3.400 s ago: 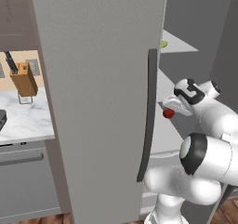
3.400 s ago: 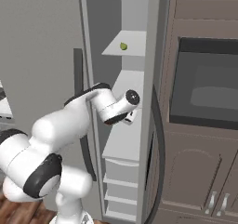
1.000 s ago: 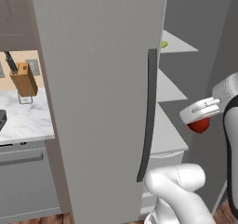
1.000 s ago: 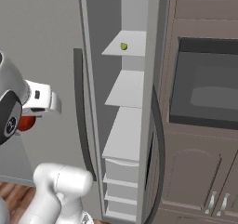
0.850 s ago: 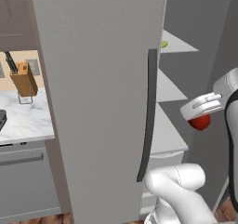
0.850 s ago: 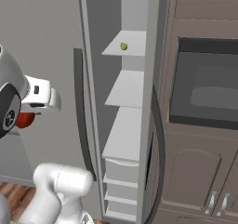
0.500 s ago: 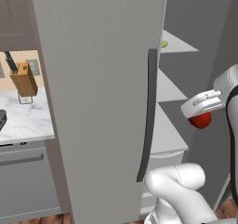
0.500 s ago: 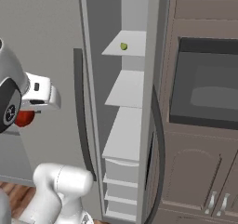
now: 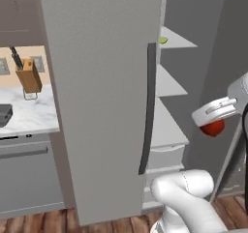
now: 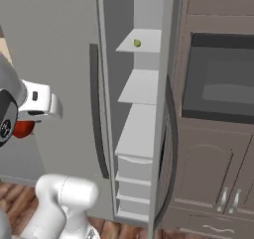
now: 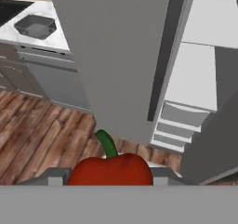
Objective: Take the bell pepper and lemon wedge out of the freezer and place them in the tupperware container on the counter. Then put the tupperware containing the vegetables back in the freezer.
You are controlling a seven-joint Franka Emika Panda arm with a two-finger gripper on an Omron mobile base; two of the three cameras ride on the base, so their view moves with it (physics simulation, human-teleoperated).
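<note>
My gripper (image 11: 110, 177) is shut on the glossy red bell pepper (image 11: 111, 168), whose green stem points up in the hand view. The hand hangs in the air in front of the open freezer (image 9: 101, 82), well clear of its shelves; the bell pepper (image 9: 212, 128) shows under the white hand, as does the bell pepper (image 10: 22, 128) from the other side. The lemon wedge (image 9: 163, 40) lies on the top shelf, also the lemon wedge (image 10: 137, 43). The grey tupperware container (image 11: 36, 27) sits on the marble counter (image 11: 56, 37), far left of the hand.
The grey door (image 9: 97, 130) with its long dark handle (image 9: 147, 106) stands shut between the hand and the counter (image 9: 29, 118). A knife block (image 9: 28, 76) stands on the counter. A dark oven (image 10: 218, 84) and brown cabinets are right of the freezer. Wood floor lies below.
Over the whole span the hand has drawn back out of the freezer with the bell pepper. In the last second it has only moved slightly away from the freezer with the base, still holding the pepper.
</note>
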